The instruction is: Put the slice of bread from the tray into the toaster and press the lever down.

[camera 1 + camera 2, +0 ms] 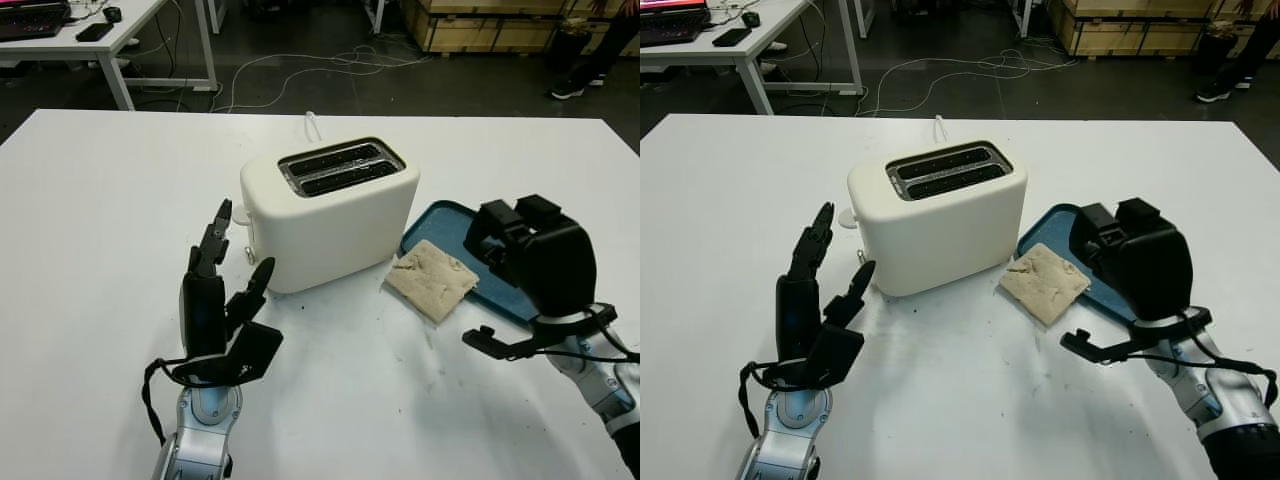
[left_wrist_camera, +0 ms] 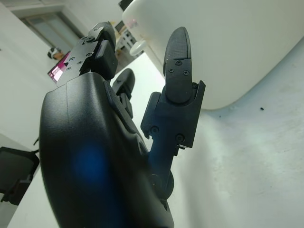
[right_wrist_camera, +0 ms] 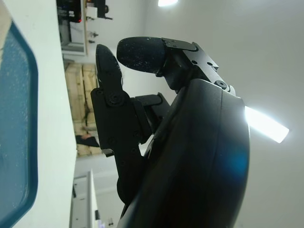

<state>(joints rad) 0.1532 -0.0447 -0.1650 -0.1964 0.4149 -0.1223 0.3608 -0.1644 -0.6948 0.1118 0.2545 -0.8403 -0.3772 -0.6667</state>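
A cream two-slot toaster [image 1: 330,215] stands mid-table, both slots empty. Its white lever knob [image 1: 847,217] sticks out of the left end. A slice of bread [image 1: 432,279] lies flat, half on the near-left rim of the blue tray [image 1: 440,220] and half on the table, just right of the toaster. My left hand [image 1: 225,275] is open and upright beside the toaster's left end, fingertips close to the knob, touching nothing. Over the tray's right part hovers my right hand [image 1: 520,245], fingers curled and holding nothing, a short way right of the bread.
The white table [image 1: 100,220] spreads wide to the left and in front. The toaster's white cord [image 1: 312,125] runs off the far edge. Beyond are a desk [image 1: 120,40], floor cables and wooden crates [image 1: 480,25].
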